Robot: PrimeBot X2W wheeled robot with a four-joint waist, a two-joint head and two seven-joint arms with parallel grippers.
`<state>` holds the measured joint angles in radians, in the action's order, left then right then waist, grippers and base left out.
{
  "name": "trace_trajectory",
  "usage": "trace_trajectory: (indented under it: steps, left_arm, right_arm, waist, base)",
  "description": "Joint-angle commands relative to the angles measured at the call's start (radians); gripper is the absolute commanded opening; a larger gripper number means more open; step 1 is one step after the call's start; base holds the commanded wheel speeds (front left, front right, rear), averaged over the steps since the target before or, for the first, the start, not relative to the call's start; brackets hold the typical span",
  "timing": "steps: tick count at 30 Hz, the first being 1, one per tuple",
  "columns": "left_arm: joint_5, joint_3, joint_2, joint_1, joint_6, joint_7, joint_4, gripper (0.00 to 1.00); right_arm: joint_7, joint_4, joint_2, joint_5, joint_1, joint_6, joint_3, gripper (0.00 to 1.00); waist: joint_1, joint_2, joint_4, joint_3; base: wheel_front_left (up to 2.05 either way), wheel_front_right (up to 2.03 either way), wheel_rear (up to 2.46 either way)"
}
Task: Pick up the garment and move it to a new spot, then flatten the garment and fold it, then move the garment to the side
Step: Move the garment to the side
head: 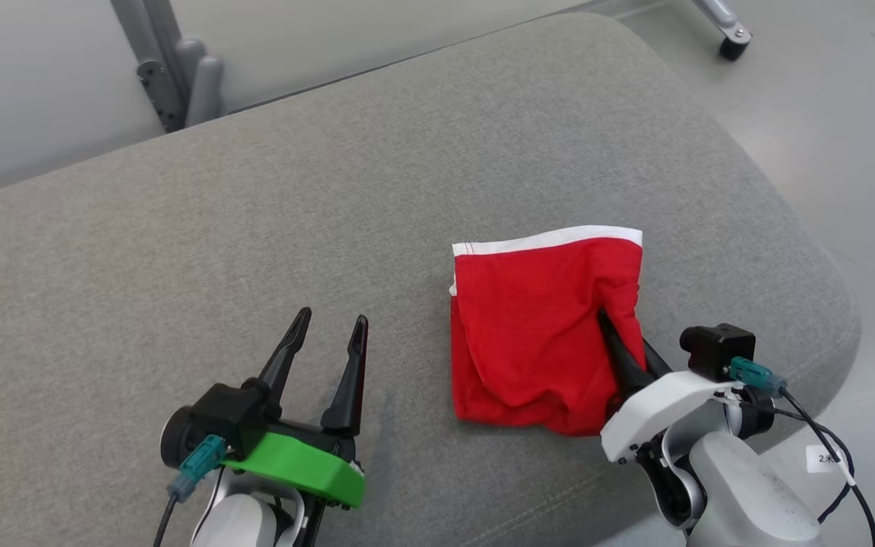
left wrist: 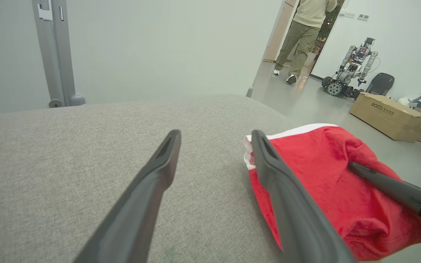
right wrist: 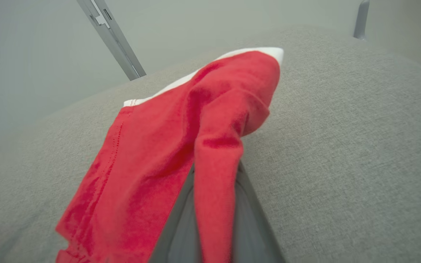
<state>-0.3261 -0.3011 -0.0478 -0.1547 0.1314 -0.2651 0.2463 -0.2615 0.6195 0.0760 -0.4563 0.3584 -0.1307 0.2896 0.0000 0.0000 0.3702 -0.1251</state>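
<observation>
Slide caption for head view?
Right claw pinches an edge of the red garment on the grey cushion; left claw open alongside.

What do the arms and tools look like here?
Left tool: two long, dark tapered fingers on a black base, bright green bracket, teal connector with dark cable, white wrist. Right tool: same dark fingers, white housing, black camera block, teal connector, black cables, white tag.

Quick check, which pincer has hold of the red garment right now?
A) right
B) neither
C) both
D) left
A: the right pincer is shut on a fold of the red garment, while the left pincer stands open over the grey cushion, apart from it.
</observation>
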Motion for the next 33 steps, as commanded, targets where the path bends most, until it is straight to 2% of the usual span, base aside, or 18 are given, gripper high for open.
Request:
trace_trajectory:
  steps: [1, 5, 8, 15, 24, 28, 33]
  left_arm:
    - [0.006, -0.001, -0.006, -0.019, -0.001, 0.001, -0.004, 1.0]
    - [0.009, -0.01, -0.016, -0.039, -0.001, 0.001, -0.01, 1.0]
    - [-0.001, -0.017, -0.026, -0.068, -0.001, 0.001, -0.023, 1.0]
    - [0.02, -0.078, -0.062, -0.152, -0.001, 0.001, -0.064, 1.0]
    - [0.044, -0.096, -0.099, -0.205, -0.001, 0.001, -0.091, 1.0]
    - [0.05, -0.084, -0.105, -0.203, -0.001, 0.001, -0.098, 1.0]
    - [0.036, -0.072, -0.102, -0.201, -0.001, 0.001, -0.11, 1.0]
  right_arm:
    - [-0.004, -0.008, -0.003, -0.004, 0.007, 0.0, 0.003, 0.0]
    - [-0.004, -0.009, -0.011, -0.017, 0.039, 0.0, 0.02, 0.0]
    - [-0.004, -0.001, -0.017, -0.026, 0.106, 0.0, 0.072, 0.0]
    - [-0.004, 0.104, 0.051, 0.049, 0.325, 0.001, 0.079, 0.0]
    - [-0.004, 0.32, 0.222, 0.188, 0.534, 0.001, -0.067, 0.0]
    - [-0.004, 0.394, 0.293, 0.249, 0.578, 0.001, -0.165, 0.0]
    - [-0.004, 0.441, 0.338, 0.342, 0.61, 0.001, -0.267, 0.0]
  waist:
    - [0.0, 0.0, 0.05, -0.048]
    - [0.0, 0.0, 0.04, -0.089]
    - [0.0, 0.0, 0.021, -0.134]
    - [0.0, 0.0, -0.077, -0.257]
    - [0.0, 0.0, -0.207, -0.369]
    - [0.0, 0.0, -0.243, -0.392]
    - [0.0, 0.0, -0.263, -0.412]
  base:
    - [0.0, 0.0, 0.0]
    - [0.0, 0.0, 0.0]
    - [0.0, 0.0, 0.0]
    - [0.0, 0.0, 0.0]
    - [0.0, 0.0, 0.0]
    - [0.0, 0.0, 0.0]
    - [0.0, 0.0, 0.0]
